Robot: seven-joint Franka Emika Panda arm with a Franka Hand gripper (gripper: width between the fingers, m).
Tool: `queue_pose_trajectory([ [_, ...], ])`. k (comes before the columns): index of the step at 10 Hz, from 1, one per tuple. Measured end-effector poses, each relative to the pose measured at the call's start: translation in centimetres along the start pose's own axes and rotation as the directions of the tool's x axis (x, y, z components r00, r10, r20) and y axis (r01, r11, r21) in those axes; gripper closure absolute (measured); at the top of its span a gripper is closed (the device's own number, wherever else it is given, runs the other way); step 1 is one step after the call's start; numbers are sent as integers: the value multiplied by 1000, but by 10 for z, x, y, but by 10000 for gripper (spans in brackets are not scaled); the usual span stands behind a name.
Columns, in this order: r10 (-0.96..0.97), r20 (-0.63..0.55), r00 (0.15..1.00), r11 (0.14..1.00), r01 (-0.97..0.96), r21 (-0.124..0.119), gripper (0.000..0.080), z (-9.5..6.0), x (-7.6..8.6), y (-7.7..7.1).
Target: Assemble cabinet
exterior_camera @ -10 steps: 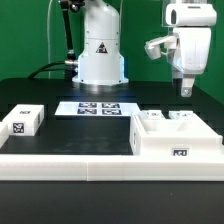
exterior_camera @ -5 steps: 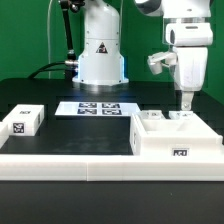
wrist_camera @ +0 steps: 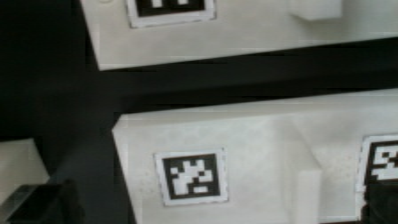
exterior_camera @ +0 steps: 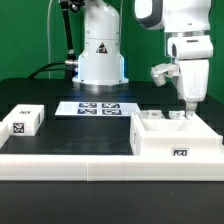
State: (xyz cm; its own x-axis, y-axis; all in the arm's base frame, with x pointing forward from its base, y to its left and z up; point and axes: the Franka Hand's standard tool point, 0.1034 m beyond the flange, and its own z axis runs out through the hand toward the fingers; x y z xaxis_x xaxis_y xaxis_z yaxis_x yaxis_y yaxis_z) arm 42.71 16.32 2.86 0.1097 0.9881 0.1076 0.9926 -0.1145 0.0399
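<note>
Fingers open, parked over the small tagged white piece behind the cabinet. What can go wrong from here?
1. The fingers appear to hang above the small tagged white piece behind the cabinet on the exterior view's right. A straight descent may land a tip on its top instead of straddling it.
2. Off-centre contact there could shove or tilt the piece.
3. The wrist view is blurred, with one tag whole and the others cropped, so alignment may be poor.
</note>
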Motion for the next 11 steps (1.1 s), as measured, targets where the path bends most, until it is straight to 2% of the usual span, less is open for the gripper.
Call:
queue_pose_trajectory([
  [2, -4, -7, 1000, 1000, 4, 9, 2, 8, 2, -8],
  [6, -1, -13, 1000, 1000, 2, 13, 2, 15, 2, -11],
  [8, 0, -13, 1000, 1000, 1, 12, 242, 15, 2, -11],
  [9, 1, -13, 1000, 1000, -1, 14, 242, 16, 1, -11],
  [10, 1, -13, 1000, 1000, -1, 15, 425, 17, 1, -12],
  [11, 2, -13, 1000, 1000, -1, 15, 562, 17, 1, -12],
])
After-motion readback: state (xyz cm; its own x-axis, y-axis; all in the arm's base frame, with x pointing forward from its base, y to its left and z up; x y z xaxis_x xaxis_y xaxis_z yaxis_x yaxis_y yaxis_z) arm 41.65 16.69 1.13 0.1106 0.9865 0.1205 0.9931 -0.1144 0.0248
